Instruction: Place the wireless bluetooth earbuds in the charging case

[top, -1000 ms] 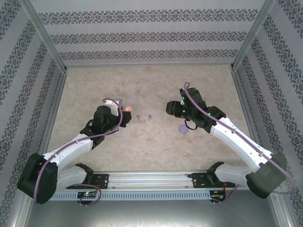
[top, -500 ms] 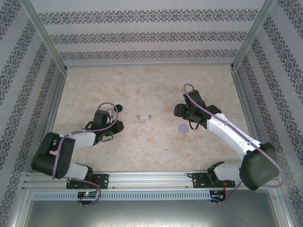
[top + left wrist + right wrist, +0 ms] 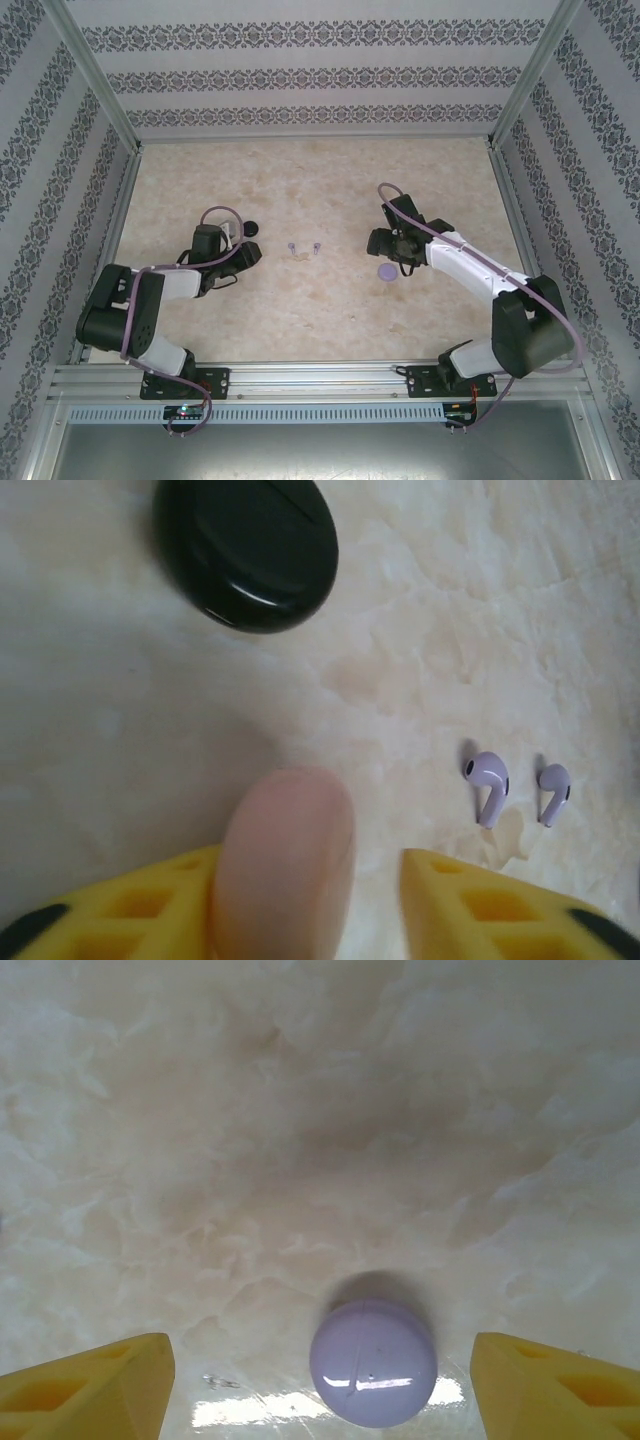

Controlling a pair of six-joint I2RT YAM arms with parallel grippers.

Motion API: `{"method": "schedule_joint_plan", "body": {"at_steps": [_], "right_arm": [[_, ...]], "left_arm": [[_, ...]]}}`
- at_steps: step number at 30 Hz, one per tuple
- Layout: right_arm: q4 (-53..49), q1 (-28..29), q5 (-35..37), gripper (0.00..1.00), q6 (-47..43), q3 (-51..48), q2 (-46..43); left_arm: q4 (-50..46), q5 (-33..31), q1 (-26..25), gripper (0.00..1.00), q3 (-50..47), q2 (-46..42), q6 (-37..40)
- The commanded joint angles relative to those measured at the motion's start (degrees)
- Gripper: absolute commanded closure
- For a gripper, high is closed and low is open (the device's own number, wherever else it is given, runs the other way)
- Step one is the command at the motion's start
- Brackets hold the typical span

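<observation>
Top external view shows two purple earbuds (image 3: 292, 247) lying side by side, apart from each other, on the marble-patterned table (image 3: 300, 180). Left of the earbuds, the left gripper (image 3: 312, 875) stands partly open; a pink rounded case (image 3: 285, 850) rests against one yellow finger (image 3: 120, 905), with a gap to the other. A closed black case (image 3: 245, 550) lies left of the earbuds, farther from the arm bases. Right of the earbuds and slightly nearer the bases sits a closed purple charging case (image 3: 372, 1362). It lies below the widely spread fingers of the right gripper (image 3: 322, 1350), clear of both.
</observation>
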Motion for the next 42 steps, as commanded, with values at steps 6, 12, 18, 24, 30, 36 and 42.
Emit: {"method": "schedule_joint_plan", "body": {"at_steps": [6,12,18,24,30,36,42], "right_arm": [[0.8,-2.3,-0.4,0.22,-3.1,-1.4,3.0],[3.2,-4.4,-3.3,0.21,-4.2,-1.1,6.2],[5.6,-4.4,-6.5,0.22,-2.8,-1.5,9.6],[7.4,-3.4,-8.9,0.22,-0.7,-3.4,9.6],[7.2,-0.1,-9.5,0.23,2.2,-5.6,6.5],[5.1,4.9,-10.1,0.24,4.7,-6.6,1.8],[-1.7,6.2,-3.5,0.23,5.3,-5.8,-5.3]], "left_arm": [[-13.9,-2.2,4.1,0.24,2.0,-10.9,4.2],[-20.6,-1.1,4.8,0.09,6.4,-18.6,6.2],[-24.4,1.1,4.8,0.0,13.0,-21.8,7.9],[-30.8,-1.2,4.8,0.0,20.6,-19.6,8.2],[-23.9,-0.5,4.8,0.0,18.8,-19.0,1.7],[-18.7,4.9,4.8,0.0,18.2,-16.8,-2.0],[-16.1,6.1,4.8,0.0,18.2,-16.5,-5.9]]}}
